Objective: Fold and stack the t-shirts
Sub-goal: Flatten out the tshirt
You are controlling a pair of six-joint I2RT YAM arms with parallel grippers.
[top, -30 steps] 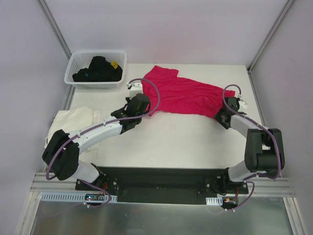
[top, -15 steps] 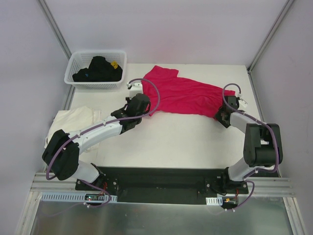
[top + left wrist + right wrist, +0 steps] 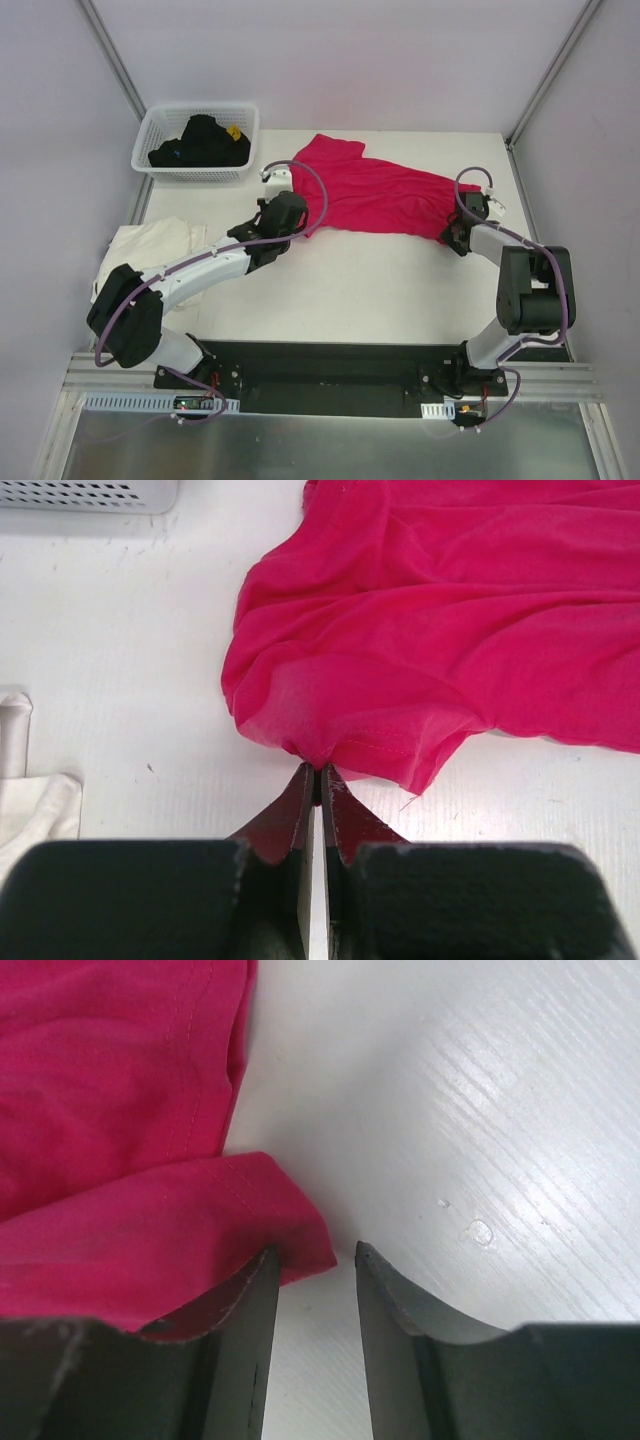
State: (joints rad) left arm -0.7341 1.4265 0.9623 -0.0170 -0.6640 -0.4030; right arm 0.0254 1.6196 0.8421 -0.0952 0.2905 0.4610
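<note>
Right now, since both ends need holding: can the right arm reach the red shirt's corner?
Probably yes: the right gripper stands open right at a corner of the red shirt, which lies uncovered on the table.

Basket (image 3: 195, 172) left of shirt (image 3: 372, 190)

The magenta-red t-shirt (image 3: 375, 192) lies rumpled and unfolded on the far half of the surface (image 3: 380, 285), reaching from the middle toward the right edge. Its near-left hem is bunched and pinched in the left tool (image 3: 318, 772). The cream-white t-shirt (image 3: 150, 245) lies folded at the left edge, well apart.
</note>
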